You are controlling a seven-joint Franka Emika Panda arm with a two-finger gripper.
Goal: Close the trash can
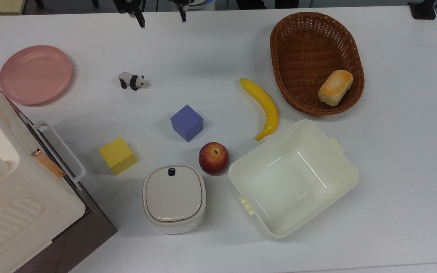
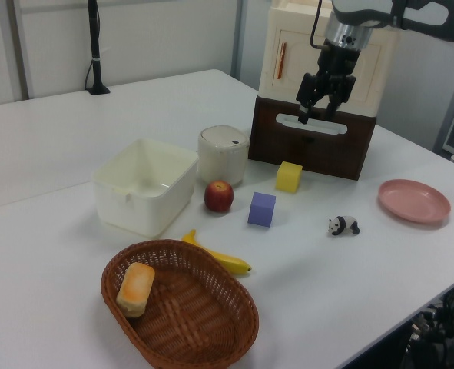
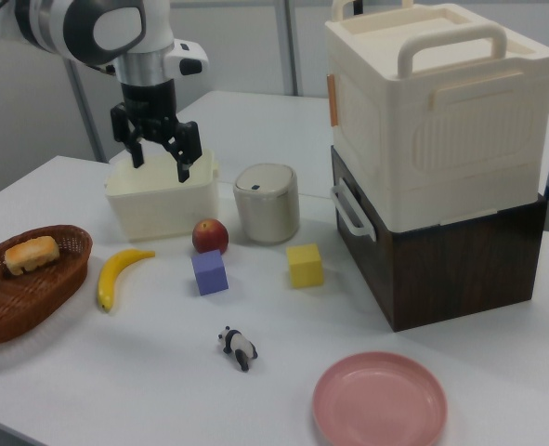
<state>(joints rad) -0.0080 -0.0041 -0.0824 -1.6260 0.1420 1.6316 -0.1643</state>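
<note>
The trash can is a small cream-white bin near the front of the table, its flat lid lying down level with the rim and the black button showing at the lid's far edge. It also stands upright in the left view and the right view. My gripper hangs high in the air at the top view's upper edge, far from the bin. Its fingers are spread wide with nothing between them, as the left view and the right view both show.
Beside the bin lie a red apple, a lidless cream tub, a yellow cube and a purple cube. Farther off are a banana, a wicker basket holding bread, a toy panda, a pink plate and a big white appliance.
</note>
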